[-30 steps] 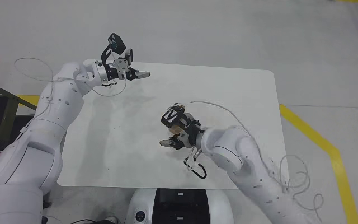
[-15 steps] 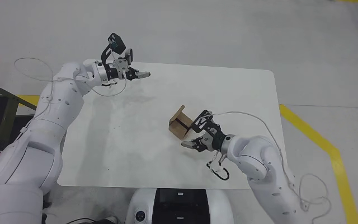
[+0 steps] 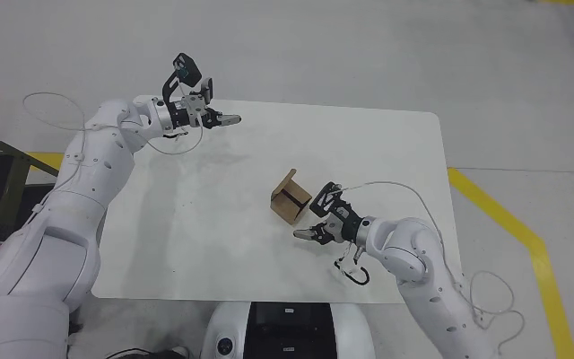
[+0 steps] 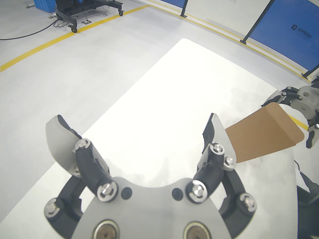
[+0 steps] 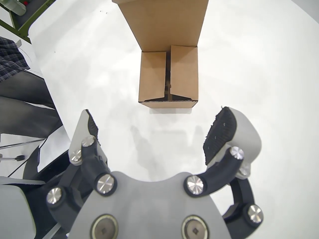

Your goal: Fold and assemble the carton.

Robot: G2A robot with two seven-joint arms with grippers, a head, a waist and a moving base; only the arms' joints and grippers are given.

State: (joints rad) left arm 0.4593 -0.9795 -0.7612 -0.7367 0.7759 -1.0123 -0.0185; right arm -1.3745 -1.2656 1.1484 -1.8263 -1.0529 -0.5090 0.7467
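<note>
Right tool (image 5: 155,114) backed clear of the carton (image 5: 169,75).

Top view looks down over the table (image 3: 224,224); each wrist view faces past its jaws; all share the carton (image 5: 169,75).

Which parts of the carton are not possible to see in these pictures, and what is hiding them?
Right wrist view: the inside of the brown cardboard carton is hidden by its two folded inner flaps; only a dark slit shows.
All views: its underside is hidden against the white table.
Left wrist view: the open left hand covers part of the carton.
Top view: the flaps are small but can be told apart.
</note>
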